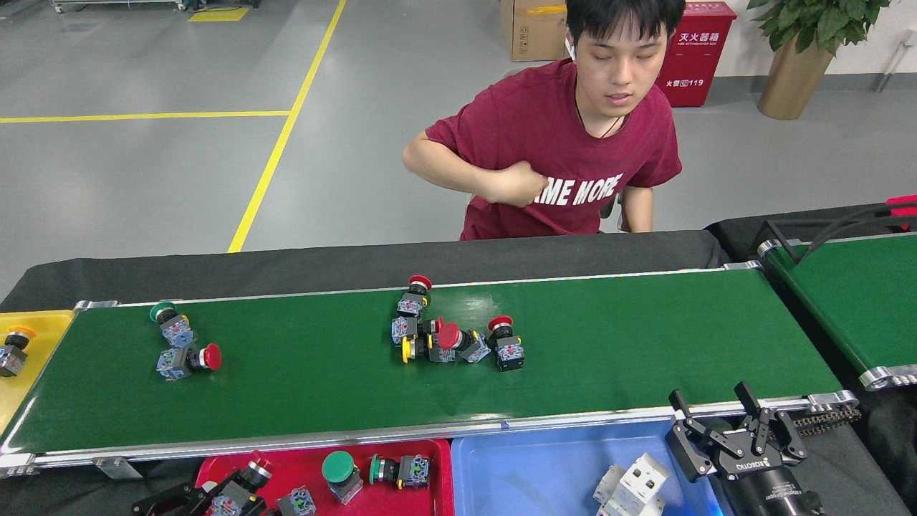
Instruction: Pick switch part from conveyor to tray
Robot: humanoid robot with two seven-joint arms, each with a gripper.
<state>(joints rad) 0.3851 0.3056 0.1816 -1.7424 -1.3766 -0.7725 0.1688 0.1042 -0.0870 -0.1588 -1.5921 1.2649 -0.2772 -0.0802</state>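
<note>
The conveyor [609,344] runs across the head view. On its left end lie two switch parts, one green-capped [170,324] and one red-capped [188,358]. A cluster of several switch parts [451,337] lies mid-belt. My left gripper [215,498] is low over the red tray [438,459], shut on a red-capped switch part [251,474]. The tray holds a green-capped switch part [339,473] and two others. My right gripper [738,430] stands open over the right edge of the blue tray, nothing between its fingers.
A blue tray [530,466] holds a white breaker [634,487]. A yellow bin [39,333] at the belt's left end holds an orange-capped switch [13,352]. A second green belt [852,294] sits at right. A person [573,158] sits behind the conveyor.
</note>
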